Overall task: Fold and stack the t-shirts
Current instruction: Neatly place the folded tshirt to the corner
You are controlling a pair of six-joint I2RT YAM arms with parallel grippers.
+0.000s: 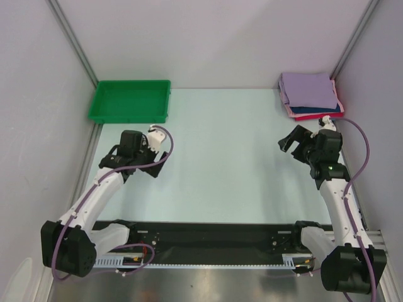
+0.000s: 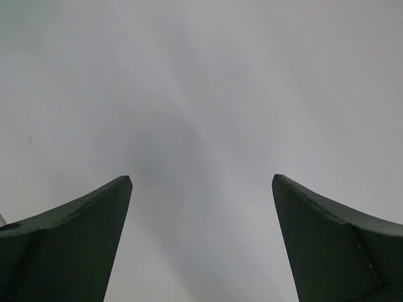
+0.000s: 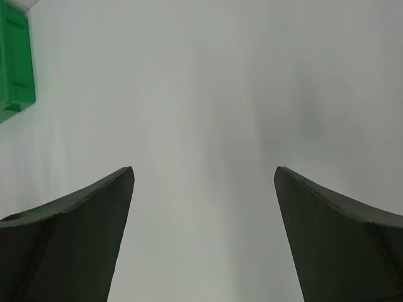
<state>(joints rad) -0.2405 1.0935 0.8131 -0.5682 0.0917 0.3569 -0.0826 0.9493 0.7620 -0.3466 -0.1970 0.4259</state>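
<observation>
1. Task items: the t-shirts lie folded in one stack in the far right corner of the worktop (image 1: pixel 227 157). The lavender t-shirt (image 1: pixel 306 88) is on top, the navy t-shirt (image 1: pixel 315 109) shows as a strip beneath it, and the pink and red t-shirts show at the near edge, at the bottom.
2. Stack placement: the corner position keeps the stack out of the central area. Judged from this layout, folding and stacking appear complete.
3. Left tool (image 2: pixel 201 179): both fingers are spread wide with nothing between them. Its wrist view shows only bare worktop. In the top view it hangs over the left side, near the green tray (image 1: pixel 129 100) but apart from it.
4. Right tool (image 3: pixel 204 170): the fingers are spread wide and it grips nothing. It sits just short of the stack without touching it and faces the centre of the worktop.
5. Arm posture: both arms are drawn back towards their own sides, which probably keeps them off the cloth.
6. Caution: the stack edges are slightly staggered, so contact from the right arm could shift the layers.
</observation>
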